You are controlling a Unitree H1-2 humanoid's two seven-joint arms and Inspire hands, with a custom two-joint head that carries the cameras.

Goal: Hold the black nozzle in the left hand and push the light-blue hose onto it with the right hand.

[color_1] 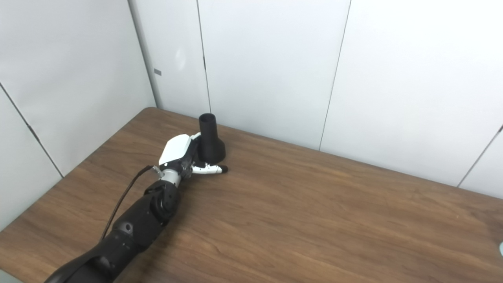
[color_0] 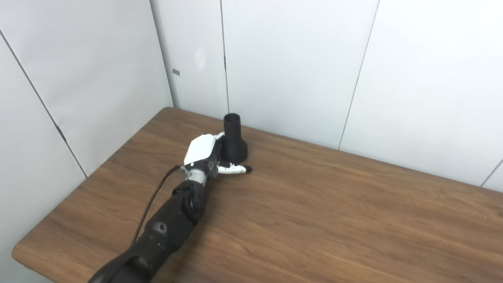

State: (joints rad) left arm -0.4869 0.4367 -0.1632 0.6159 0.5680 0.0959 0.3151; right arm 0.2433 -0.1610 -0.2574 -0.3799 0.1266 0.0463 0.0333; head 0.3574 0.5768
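Two head cameras sit side by side, looking down and forward over the wooden table toward the white wall panels. Moderate range. Right eye view is offset slightly rightward. Both views share the table's far-left corner and the wall.

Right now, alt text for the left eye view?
The left hand reaches across a wooden table to an upright black nozzle near the far wall, its thumb lying along the table in front of the flared base. Whether it grips the nozzle is unclear; neither right hand nor hose appears.
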